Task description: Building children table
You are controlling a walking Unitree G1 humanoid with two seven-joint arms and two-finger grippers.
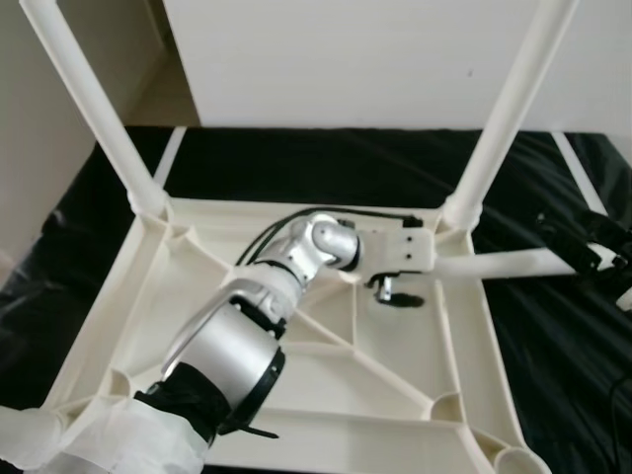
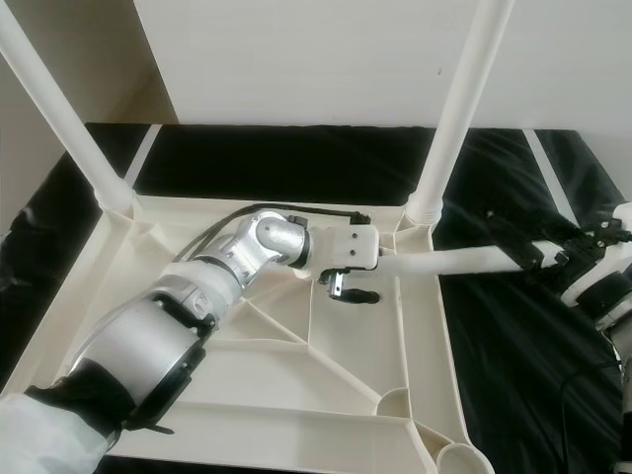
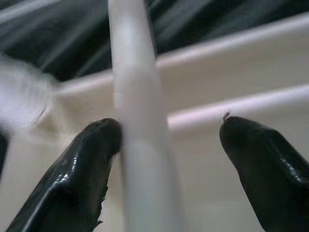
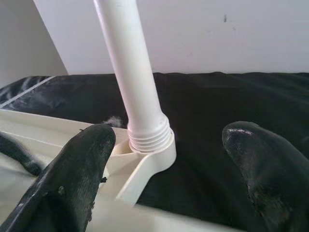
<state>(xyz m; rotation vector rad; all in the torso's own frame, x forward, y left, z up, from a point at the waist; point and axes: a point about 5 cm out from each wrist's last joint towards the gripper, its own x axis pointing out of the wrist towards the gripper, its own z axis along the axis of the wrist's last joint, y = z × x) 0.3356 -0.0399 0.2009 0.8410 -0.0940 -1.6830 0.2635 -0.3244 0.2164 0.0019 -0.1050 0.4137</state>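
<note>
Lying level across the upturned table [image 1: 138, 296] — loose leg [image 2: 464, 260], between the spread left pincer [image 3: 164, 159].

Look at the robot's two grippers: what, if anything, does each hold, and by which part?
Nothing is clamped. The left gripper straddles the loose leg near one end, one finger touching; the right gripper is open by its other end.

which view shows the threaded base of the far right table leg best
The right wrist view: the leg's threaded base sits close up in its corner socket, ridges plain, between the open right gripper fingers. Both eye views show that joint small and far, threads unreadable. The left wrist view shows another leg.
</note>
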